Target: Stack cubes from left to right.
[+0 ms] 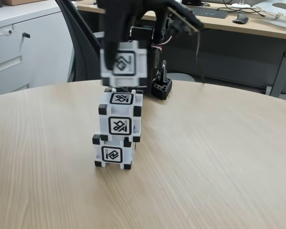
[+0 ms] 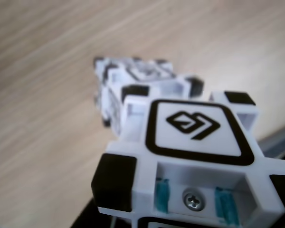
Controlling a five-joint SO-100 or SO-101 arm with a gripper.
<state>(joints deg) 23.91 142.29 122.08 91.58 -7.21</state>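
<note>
I see my gripper [image 1: 120, 50] clenched on the top cube [image 1: 124, 60], just above two stacked cubes [image 1: 118, 131] on the table [image 1: 219, 157].

The table [image 1: 219, 162] is round, and its top is light wood with thin lines running across it. A white cube [image 1: 114, 153] with black corners sits right on the wood, with a black square sign on its front. In the wrist view the wood [image 2: 47, 118] spreads out above and to the left of the blurry cubes. Behind the bottom cube, near the far edge of the table, stands a small black block [image 1: 161, 88] with holes in it. It may be the foot of the arm, but it is hard to tell.
</note>
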